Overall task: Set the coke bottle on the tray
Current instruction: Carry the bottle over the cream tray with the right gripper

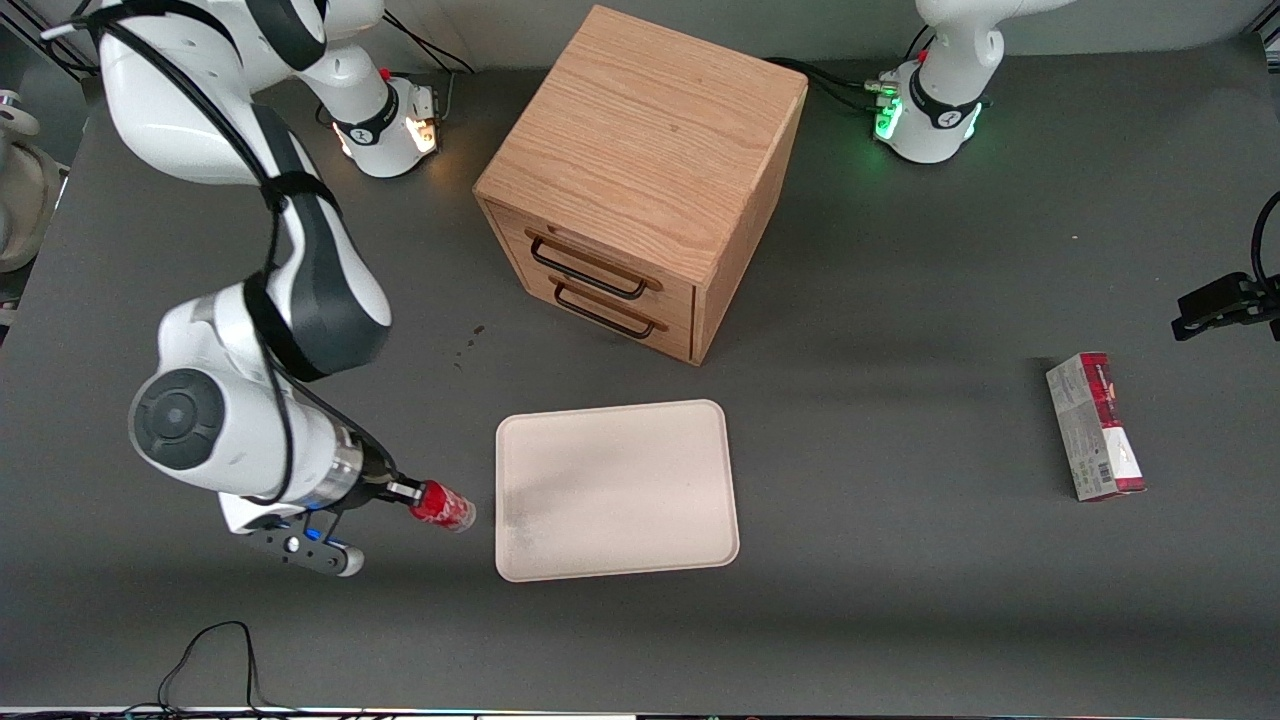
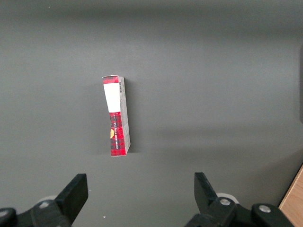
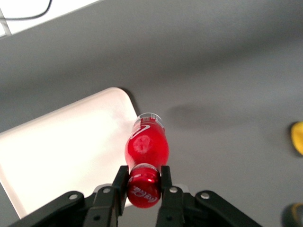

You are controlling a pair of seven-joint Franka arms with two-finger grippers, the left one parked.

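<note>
- Right arm's black two-finger claw: pinching the red cap of the small red coke bottle with white script lettering; both fingers pressed against the cap's sides.
- Coke bottle: held in the claw near the bench's front-camera edge, upright, clear base pointing down. It hangs in the air at the working arm's end; it does not touch the dark grey bench.
- Large flat cream-white rectangular tray with rounded corners: lies flat on the bench, nothing on it.
- Red-and-grey cardboard carton: lying on the bench toward the parked arm's end, well apart from the tray.
- Light oak wooden cabinet with two drawers and dark wire handles: farther from the camera than the tray, both drawers closed, contents hidden.
</note>
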